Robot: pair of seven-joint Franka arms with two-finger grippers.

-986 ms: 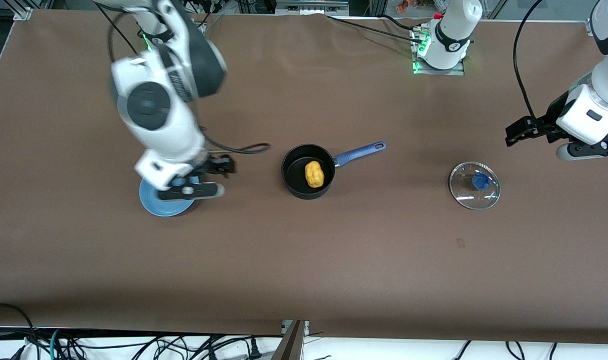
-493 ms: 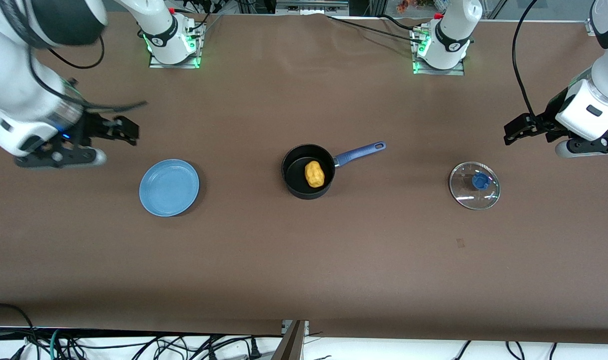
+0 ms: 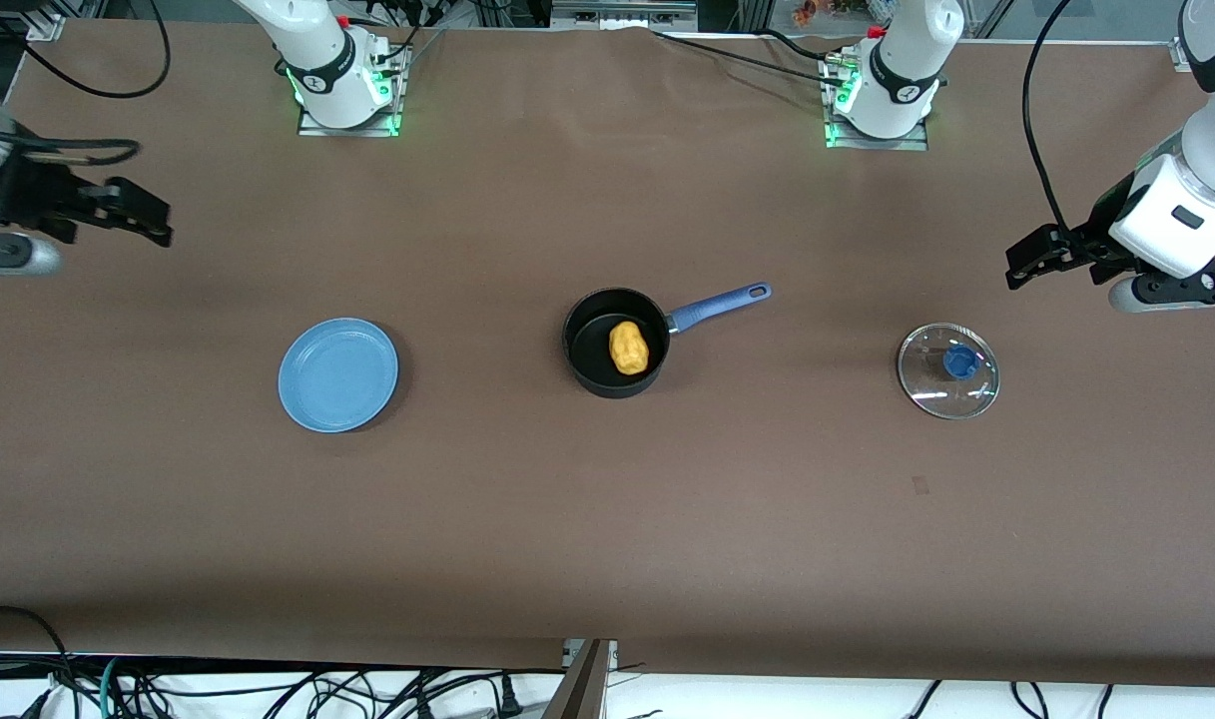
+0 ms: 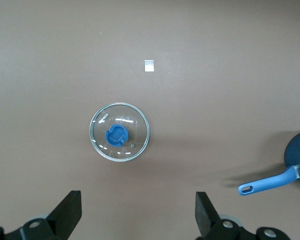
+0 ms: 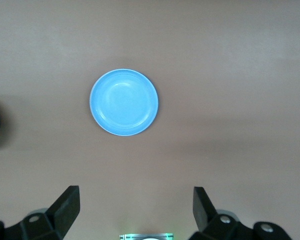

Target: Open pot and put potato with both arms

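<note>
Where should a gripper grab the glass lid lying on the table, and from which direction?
Grip the blue knob at the centre of the glass lid, coming straight down from above. The lid lies flat on the table, knob up, and its thin rim sits against the surface, so the raised knob looks like the only part the fingers could close around. The left gripper, open, is the closer one.

Front camera high, faces bases; wrist cameras look down — left shares lid (image 4: 120, 132), right shares plate (image 5: 124, 102).

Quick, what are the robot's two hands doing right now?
Left gripper: open, holding nothing, up over the table's left-arm end.
Right gripper: open, holding nothing, up over the right-arm end.
</note>
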